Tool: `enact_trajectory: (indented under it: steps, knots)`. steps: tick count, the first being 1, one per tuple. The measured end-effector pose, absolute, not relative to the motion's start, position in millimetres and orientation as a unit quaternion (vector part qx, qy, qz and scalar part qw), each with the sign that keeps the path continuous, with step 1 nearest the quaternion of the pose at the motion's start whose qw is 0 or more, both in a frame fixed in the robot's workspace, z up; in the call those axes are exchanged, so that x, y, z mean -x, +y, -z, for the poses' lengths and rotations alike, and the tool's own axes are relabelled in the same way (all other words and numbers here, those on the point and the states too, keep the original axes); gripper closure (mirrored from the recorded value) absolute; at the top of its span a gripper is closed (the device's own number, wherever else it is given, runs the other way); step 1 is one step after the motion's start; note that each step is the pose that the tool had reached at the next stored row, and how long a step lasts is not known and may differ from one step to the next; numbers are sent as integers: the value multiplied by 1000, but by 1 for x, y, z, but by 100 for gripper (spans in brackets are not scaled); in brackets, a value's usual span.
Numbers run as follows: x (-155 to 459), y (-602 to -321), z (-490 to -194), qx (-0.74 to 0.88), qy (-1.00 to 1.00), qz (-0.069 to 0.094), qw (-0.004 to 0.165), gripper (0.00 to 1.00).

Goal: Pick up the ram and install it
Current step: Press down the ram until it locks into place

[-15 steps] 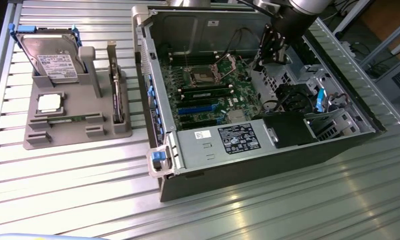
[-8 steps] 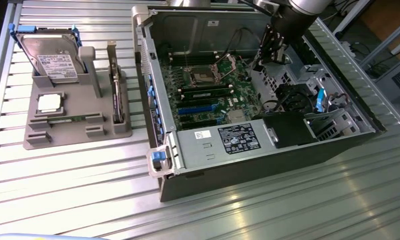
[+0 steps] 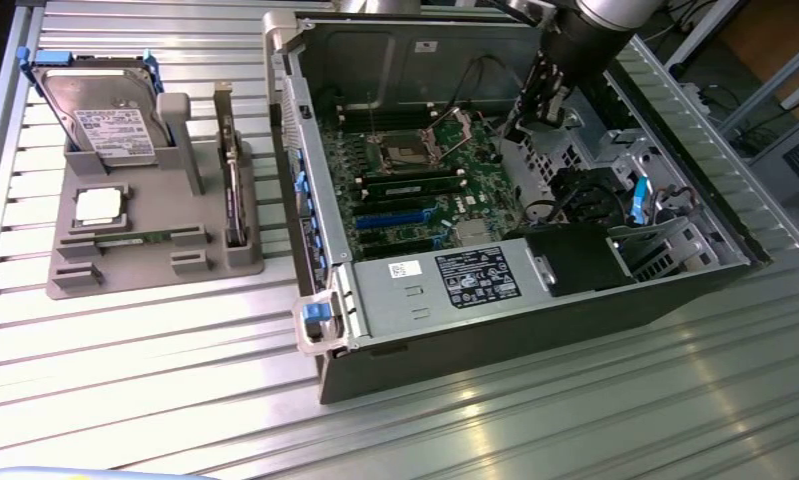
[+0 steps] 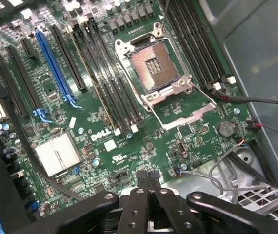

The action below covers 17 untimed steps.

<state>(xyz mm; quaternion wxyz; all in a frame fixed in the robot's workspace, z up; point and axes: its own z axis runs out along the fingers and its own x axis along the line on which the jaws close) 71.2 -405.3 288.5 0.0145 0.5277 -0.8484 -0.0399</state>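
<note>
My gripper (image 4: 148, 181) was shut tight with nothing in it. Its two thin black fingers (image 4: 144, 179) pressed flat together above the bumpy green board (image 4: 188, 131) inside the gray metal computer case (image 3: 506, 320). The ram (image 3: 413, 186), a long thin green stick, sat in a slot on that board, beside the square open chip socket (image 4: 153, 68), well apart from my gripper. Long black empty slots (image 4: 107, 73) ran in rows near the socket. Loose wires (image 4: 227, 168) lay close by the case's metal wall.
</note>
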Motion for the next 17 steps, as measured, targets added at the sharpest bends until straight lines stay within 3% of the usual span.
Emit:
enact_trajectory:
  steps: [17]
  knots:
    - [-71,-405,-288,-482,-875,41,12,90]
